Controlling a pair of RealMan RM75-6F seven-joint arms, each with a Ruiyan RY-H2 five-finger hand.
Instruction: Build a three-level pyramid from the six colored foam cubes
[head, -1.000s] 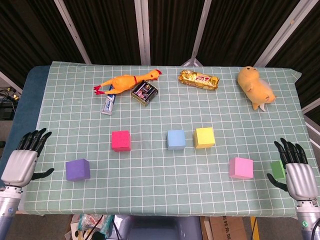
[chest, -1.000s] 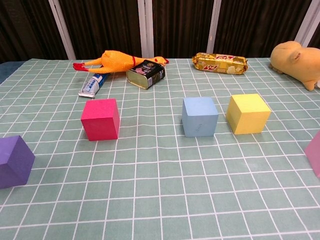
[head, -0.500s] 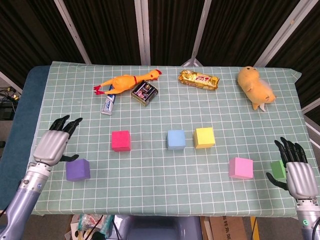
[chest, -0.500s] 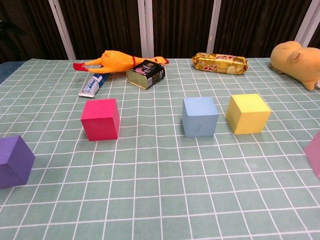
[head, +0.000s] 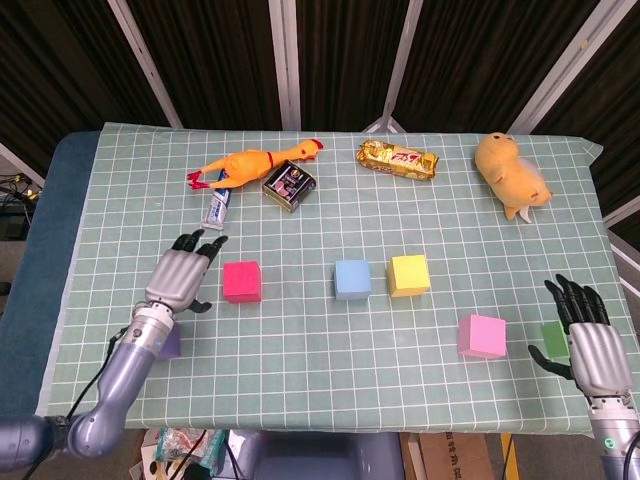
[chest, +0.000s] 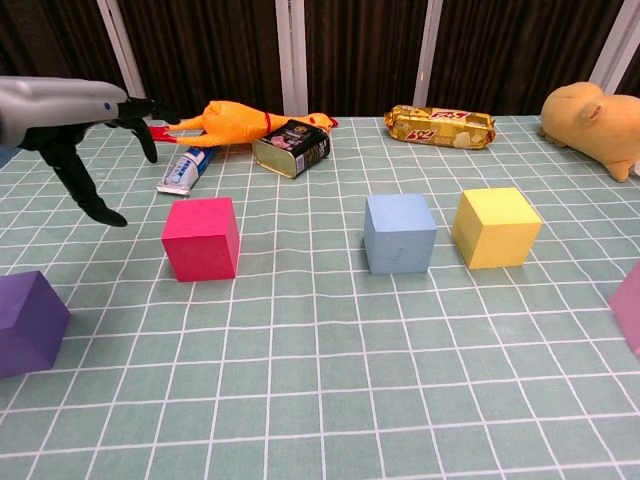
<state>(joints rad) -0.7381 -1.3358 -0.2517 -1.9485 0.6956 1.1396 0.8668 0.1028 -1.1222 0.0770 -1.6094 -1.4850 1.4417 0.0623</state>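
Nothing is stacked yet. The right hand waits at four o'clock by the green cube, fingers apart, empty. The left hand hangs open just beside the red cube, probably to grab it. The other cubes sit apart on the tabletop.

A pale green tablecloth with a white grid covers a table with a dark blue top showing along its left edge, black pleated curtains crossed by slanted white metal bars hanging behind it under even indoor light.
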